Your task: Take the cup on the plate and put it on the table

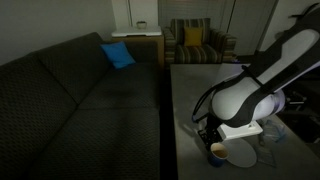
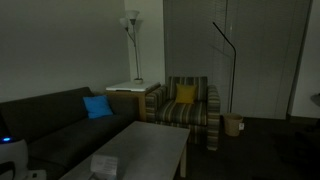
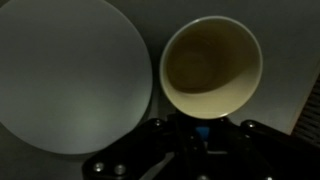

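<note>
In the wrist view the cup [image 3: 211,62], with a pale rim and a brown-yellowish inside, sits right of the round white plate [image 3: 70,75], off it and over the grey table [image 3: 285,40]. My gripper [image 3: 200,135] is at the cup's near rim but is not shut on it; the fingertips are dark and hard to make out. In an exterior view the gripper [image 1: 211,138] hangs low over the table [image 1: 185,100] with the cup [image 1: 217,152] under it, next to the plate [image 1: 242,156]. The cup and plate are out of sight in the view with the floor lamp.
A dark sofa [image 1: 80,95] runs along the table's side. A clear glass-like object [image 1: 272,134] stands beyond the plate. A striped armchair [image 1: 192,42] is at the far end. A white-blue box [image 2: 105,163] lies on the table [image 2: 150,145].
</note>
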Robot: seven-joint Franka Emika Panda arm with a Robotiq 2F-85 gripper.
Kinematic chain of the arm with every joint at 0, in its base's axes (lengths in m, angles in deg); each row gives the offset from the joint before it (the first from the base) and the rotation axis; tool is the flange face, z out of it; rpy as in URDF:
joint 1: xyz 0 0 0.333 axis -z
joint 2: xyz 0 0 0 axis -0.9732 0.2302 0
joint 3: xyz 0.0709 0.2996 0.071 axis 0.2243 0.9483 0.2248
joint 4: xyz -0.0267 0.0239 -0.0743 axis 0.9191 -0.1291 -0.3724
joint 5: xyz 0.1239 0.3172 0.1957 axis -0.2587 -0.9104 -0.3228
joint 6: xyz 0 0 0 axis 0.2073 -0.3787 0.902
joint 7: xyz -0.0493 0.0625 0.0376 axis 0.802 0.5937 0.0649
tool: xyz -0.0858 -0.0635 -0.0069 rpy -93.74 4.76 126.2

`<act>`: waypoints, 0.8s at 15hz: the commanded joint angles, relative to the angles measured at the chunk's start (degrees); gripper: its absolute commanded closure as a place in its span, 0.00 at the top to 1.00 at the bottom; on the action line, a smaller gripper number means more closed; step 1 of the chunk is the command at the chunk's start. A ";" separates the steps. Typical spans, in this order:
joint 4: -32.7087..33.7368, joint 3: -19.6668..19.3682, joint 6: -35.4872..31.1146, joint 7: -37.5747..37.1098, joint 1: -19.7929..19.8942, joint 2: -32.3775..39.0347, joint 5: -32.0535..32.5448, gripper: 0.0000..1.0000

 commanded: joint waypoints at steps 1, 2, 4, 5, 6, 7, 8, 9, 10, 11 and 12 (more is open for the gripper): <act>-1.72 0.17 -1.36 1.21 0.69 -0.02 -0.81 0.07; -1.75 0.15 -1.38 1.21 0.64 -0.02 -0.79 0.16; -1.95 0.11 -1.35 1.21 0.61 0.00 -0.76 0.22; -2.12 0.10 -1.35 1.20 0.59 0.01 -0.74 0.22; -2.25 0.08 -1.27 1.16 0.58 0.01 -0.73 0.24; -2.37 0.08 -1.26 1.19 0.61 0.01 -0.72 0.24; -2.42 0.09 -1.24 1.19 0.62 0.02 -0.72 0.24; -2.45 0.10 -1.22 1.19 0.62 0.02 -0.72 0.27; -2.44 0.14 -1.25 1.23 0.67 0.02 -0.72 0.37; -2.36 0.21 -1.23 1.31 0.74 0.02 -0.73 0.52; -2.28 0.26 -1.26 1.34 0.77 0.02 -0.74 0.58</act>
